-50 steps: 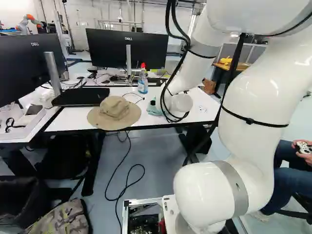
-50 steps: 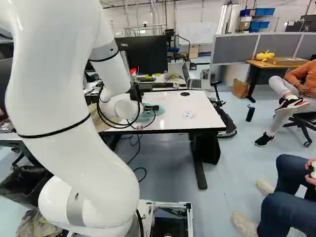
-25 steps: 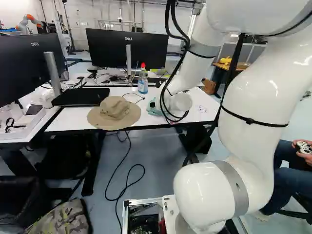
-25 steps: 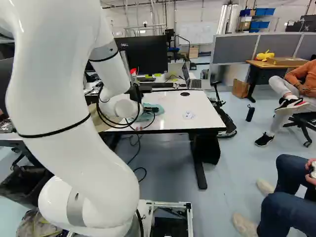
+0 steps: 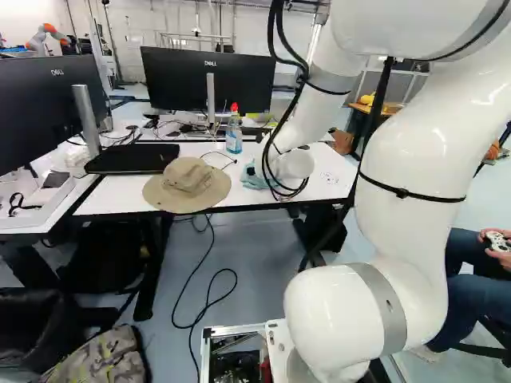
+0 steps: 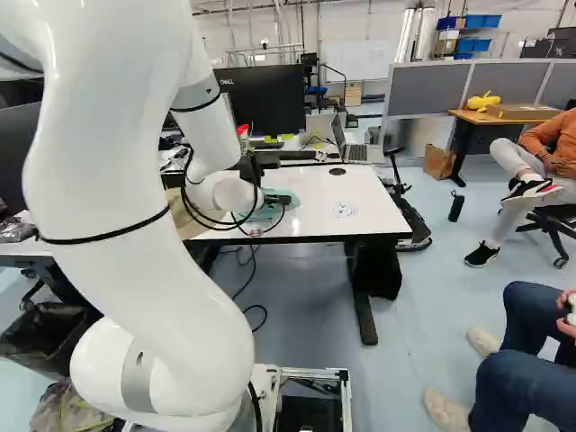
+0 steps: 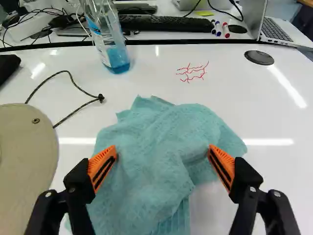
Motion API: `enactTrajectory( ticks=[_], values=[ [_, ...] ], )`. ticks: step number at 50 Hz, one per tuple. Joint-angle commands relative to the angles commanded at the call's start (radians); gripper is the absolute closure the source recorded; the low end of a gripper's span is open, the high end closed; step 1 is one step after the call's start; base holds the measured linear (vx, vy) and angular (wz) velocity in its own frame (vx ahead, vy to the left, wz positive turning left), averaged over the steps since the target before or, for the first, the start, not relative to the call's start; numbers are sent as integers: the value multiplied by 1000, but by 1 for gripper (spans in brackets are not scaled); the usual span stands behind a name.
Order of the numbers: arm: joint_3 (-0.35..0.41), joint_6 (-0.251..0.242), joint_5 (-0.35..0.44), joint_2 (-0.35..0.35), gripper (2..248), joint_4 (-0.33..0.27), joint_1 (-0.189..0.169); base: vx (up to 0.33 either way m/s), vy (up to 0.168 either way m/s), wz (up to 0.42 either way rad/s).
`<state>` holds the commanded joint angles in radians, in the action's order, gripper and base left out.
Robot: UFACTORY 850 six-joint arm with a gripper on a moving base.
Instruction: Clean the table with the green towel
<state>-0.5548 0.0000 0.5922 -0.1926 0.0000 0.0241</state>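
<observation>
Room: robotics lab, laid out partly as an office.
Robots: white arm (image 5: 399,167) on a base; another robot (image 5: 46,35) at the back.
Desks: white desk (image 6: 315,202) with monitors (image 5: 180,80), keyboard (image 7: 166,23) and laptop (image 6: 357,153).
Partitions: grey panels (image 6: 427,88).
Shelving: blue bins (image 6: 482,21).
Floor: smooth, blue-grey, loose cable (image 5: 236,279) lying across it.
</observation>
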Motion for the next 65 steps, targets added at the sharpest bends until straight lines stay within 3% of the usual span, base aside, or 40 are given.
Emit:
enactTrajectory(
  ticks=[29,30,34,35,39,40,44,45,50,51,55,56,65],
  values=[
    [-18,0,-10,-15,12,0,-1,0,0,0],
    [-18,0,-10,-15,50,0,-1,0,0,0],
    [-18,0,-10,-15,50,0,-1,0,0,0],
    [-18,0,-10,-15,86,0,-1,0,0,0],
    [-18,0,-10,-15,86,0,-1,0,0,0],
    [-18,0,-10,-15,119,0,-1,0,0,0],
    [-18,0,-10,-15,119,0,-1,0,0,0],
    [-18,0,-10,-15,152,0,-1,0,0,0],
    [-18,0,-10,-15,152,0,-1,0,0,0],
    [-18,0,-10,-15,184,0,-1,0,0,0],
    [-18,0,-10,-15,184,0,-1,0,0,0],
    [-18,0,-10,-15,197,0,-1,0,0,0],
    [-18,0,-10,-15,197,0,-1,0,0,0]
  ],
)
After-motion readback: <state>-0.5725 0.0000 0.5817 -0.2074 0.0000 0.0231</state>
